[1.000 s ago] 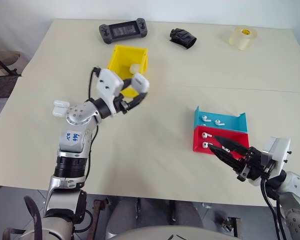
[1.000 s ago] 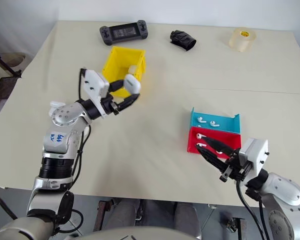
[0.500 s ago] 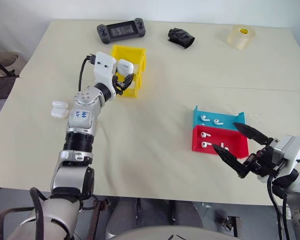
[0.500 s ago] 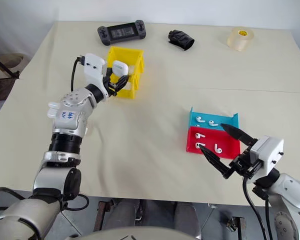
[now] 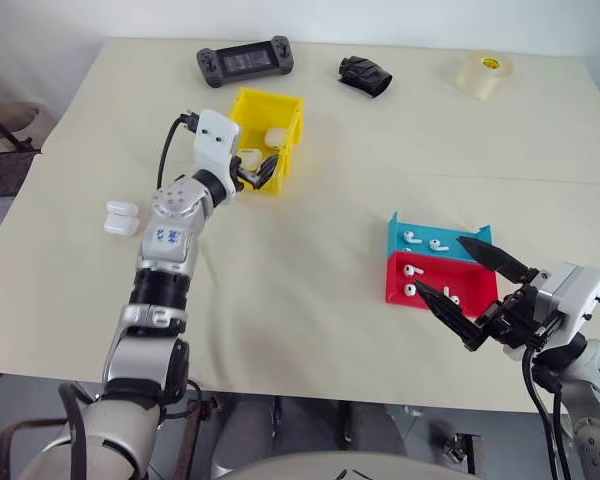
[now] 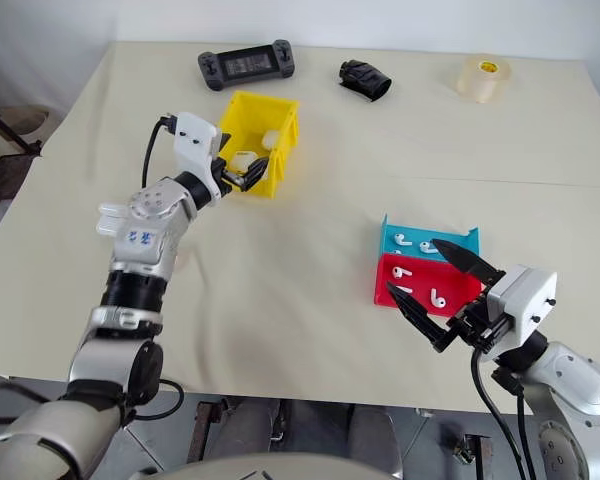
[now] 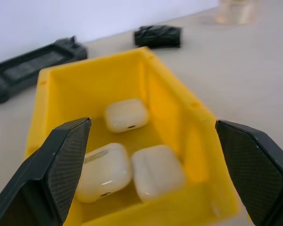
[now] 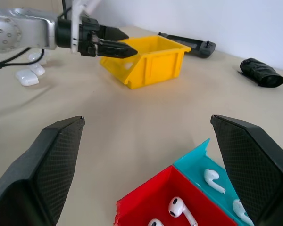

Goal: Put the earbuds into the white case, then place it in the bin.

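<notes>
Left pincer (image 5: 260, 172): its black fingers are standing wide apart, holding nothing, and hovering at the low front of the bright yellow open-topped plastic bin (image 5: 285, 112) on the far left of the pale surface (image 5: 300, 260).
Cases: three small glossy white rounded cases (image 7: 126, 114) are lying inside the bin, one at the back and two close together at the front; more white cases are sitting on the surface left of the arm.
Right pincer (image 5: 470, 290): its fingers are spread apart and empty, hanging at the near right, just beside the trays.
Earbuds: tiny white stemmed earbuds (image 8: 178, 206) are lying loose in the shallow red tray (image 5: 475, 296) and the blue tray (image 5: 440, 232) behind it.
Risk: the left fingers are sitting so close to the bin's front that pulling back carelessly could nudge or drag the light bin; the glossy earbuds could slip from the right pincer's tips once gripped.
</notes>
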